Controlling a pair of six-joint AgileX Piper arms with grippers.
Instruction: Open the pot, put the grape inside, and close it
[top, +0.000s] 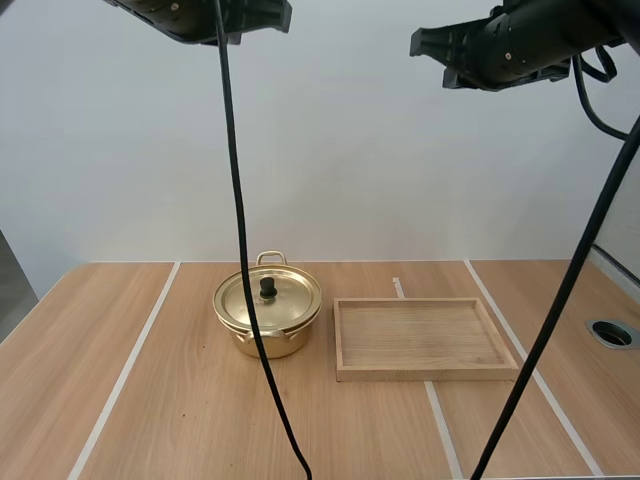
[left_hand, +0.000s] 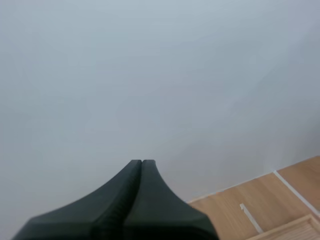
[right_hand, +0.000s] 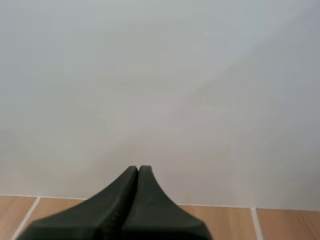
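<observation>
Evidently you have every step behind you: the round golden metal pot (top: 262, 340) sits at nine o'clock of the shallow rectangular wooden tray (top: 424, 372), its golden lid (top: 285, 300) on. Your left gripper (left_hand: 142, 163) and right gripper (right_hand: 138, 169) hang high above the table, fingers pressed together, empty. Opening, loading and closing are all done.

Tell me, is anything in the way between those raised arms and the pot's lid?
Nothing visible does. The lid sits on the pot with open air above; the tray lies beside it, apart. The left end effector and right end effector hang high, shut.
</observation>
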